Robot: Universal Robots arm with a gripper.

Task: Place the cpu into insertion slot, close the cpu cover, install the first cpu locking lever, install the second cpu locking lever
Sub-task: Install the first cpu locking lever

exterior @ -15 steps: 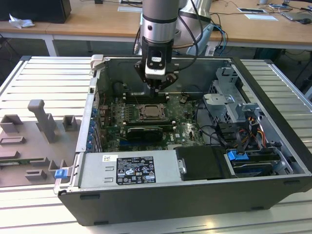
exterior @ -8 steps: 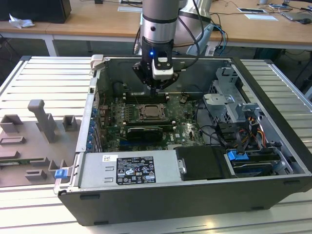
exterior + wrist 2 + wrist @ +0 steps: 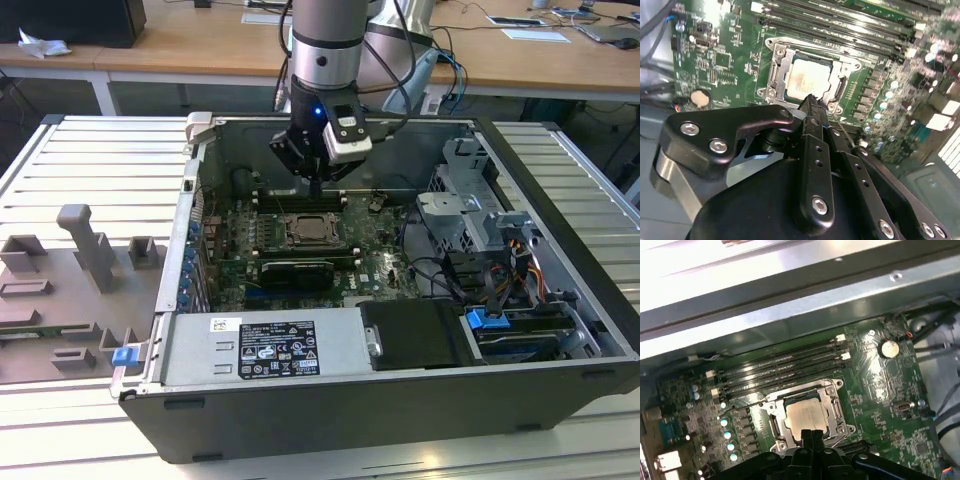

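The cpu (image 3: pixel 805 77), with its pale metal top, lies in the insertion slot (image 3: pixel 771 82) on the green motherboard. The silver cpu cover (image 3: pixel 842 75) lies flat around it as a frame. In the first wrist view the cpu (image 3: pixel 807 415) shows through the cover's (image 3: pixel 835 410) window. My gripper (image 3: pixel 316 188) hangs just above the socket (image 3: pixel 312 230) inside the open computer case. Its fingertips (image 3: pixel 813 100) are pressed together with nothing between them, over the edge of the socket. The gripper (image 3: pixel 812 436) covers that edge in the first wrist view.
Memory slots (image 3: pixel 785 362) run beside the socket, toward the case wall (image 3: pixel 330 135). A long black card (image 3: pixel 298 270) lies on the socket's other side. Drive cages and cables (image 3: pixel 480 240) crowd the exterior view's right. Grey fixtures (image 3: pixel 90 250) stand on the table outside the case.
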